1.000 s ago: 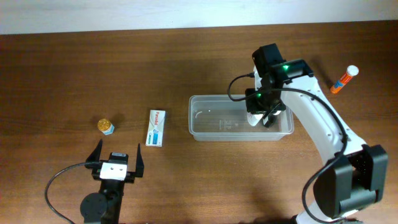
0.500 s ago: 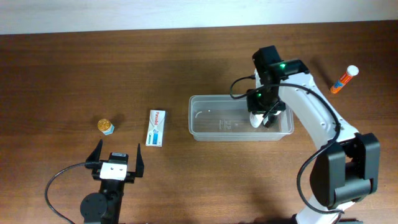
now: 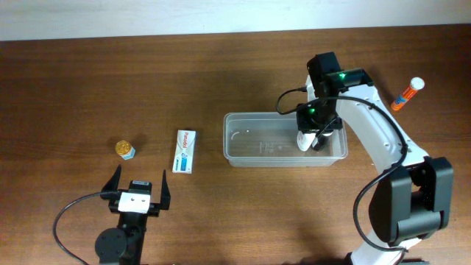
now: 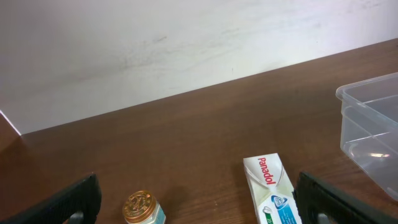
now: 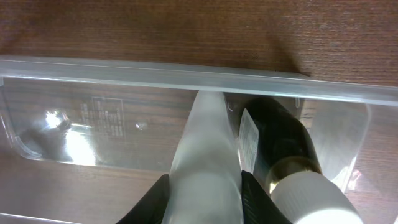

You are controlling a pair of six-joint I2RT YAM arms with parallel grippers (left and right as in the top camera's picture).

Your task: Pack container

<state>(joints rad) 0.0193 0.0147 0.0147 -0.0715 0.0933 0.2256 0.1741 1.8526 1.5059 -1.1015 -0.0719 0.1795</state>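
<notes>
Read the overhead view as a clock face, with twelve o'clock at the far wall. Nearest you, at about seven o'clock, the left gripper (image 3: pixel 140 181) sits well above the table (image 3: pixel 221 73) with its jaws spread wide and nothing between them. Just beyond it, the left wrist view shows two things lying apart from each other. A white Panadol box (image 3: pixel 185 151) lies flat at the gripper's one o'clock, and a small gold-lidded jar (image 3: pixel 125 149) stands at its eleven o'clock.

Further right, near the middle of the table, the container (image 3: pixel 254 147) lies with its long sides running from nine to three o'clock. Its nine o'clock half is bare. The right gripper (image 3: pixel 312 138) reaches down into its three o'clock end, and its jaws pinch a white bottle (image 5: pixel 205 155) from both sides. Right beside that, inside the same end, a dark bottle (image 5: pixel 277 143) with a white cap (image 5: pixel 308 199) stands upright on the container floor. You cannot tell whether the two bottles touch.

Farthest out, at about two o'clock and well apart from the container, an orange tube (image 3: pixel 406 94) with a white end stands upright on the wood.
</notes>
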